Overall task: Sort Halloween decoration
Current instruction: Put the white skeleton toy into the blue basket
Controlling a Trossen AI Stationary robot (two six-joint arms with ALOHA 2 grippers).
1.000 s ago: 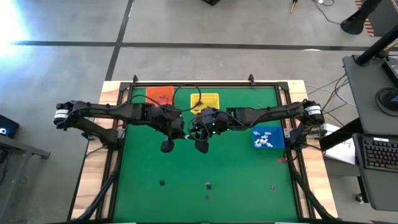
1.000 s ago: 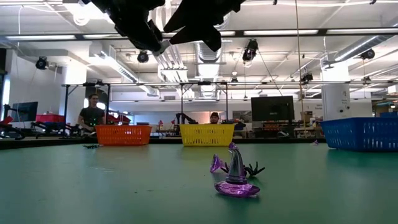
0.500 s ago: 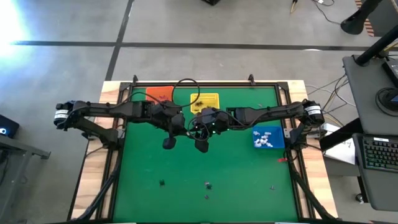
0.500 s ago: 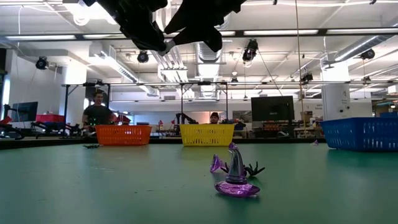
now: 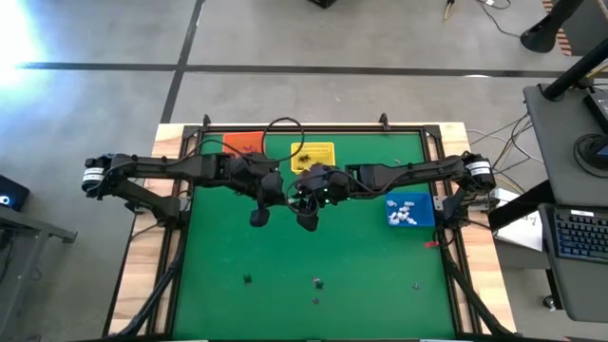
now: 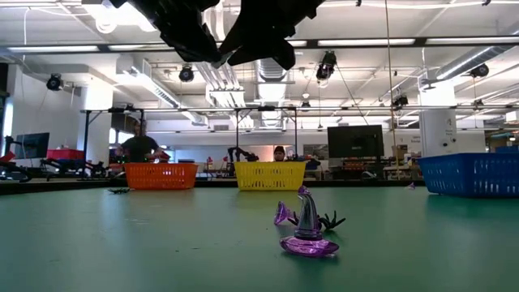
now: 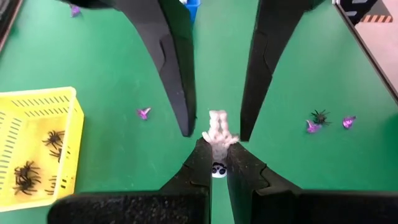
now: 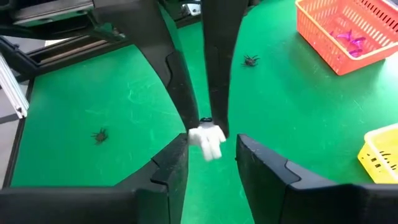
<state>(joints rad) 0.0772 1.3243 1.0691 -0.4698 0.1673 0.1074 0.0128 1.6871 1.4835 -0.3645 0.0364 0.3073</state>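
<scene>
1. High view: both dark arms meet over the middle of the green table [image 5: 285,285], just in front of the yellow plastic basket [image 5: 321,152]. The left gripper [image 5: 285,195] and right gripper [image 5: 296,197] crowd together, so the small thing between them is hidden here. The orange plastic basket [image 5: 243,142] is partly covered by the left arm; the blue plastic basket [image 5: 410,211] holds white trinkets. A few tiny trinkets lie near the front edge, too small to name.

2. Low view: the arms are cut off by the top edge, well above the table. A purple plastic witch hat [image 6: 307,235] stands upright in front, with what may be a black spider [image 6: 331,220] just behind it.

3. Left wrist view: the left gripper [image 7: 215,149] is closed on a small white skeleton figure [image 7: 217,129]. The right arm's two fingers [image 7: 177,81] stand on either side of it, apart from it. Black plastic spiders [image 7: 25,168] lie in the yellow basket.

4. Right wrist view: the right gripper [image 8: 211,149] stands parted around the white figure; whether its pads touch it is hard to tell. Purple pieces [image 8: 348,40] lie in the orange basket.
</scene>
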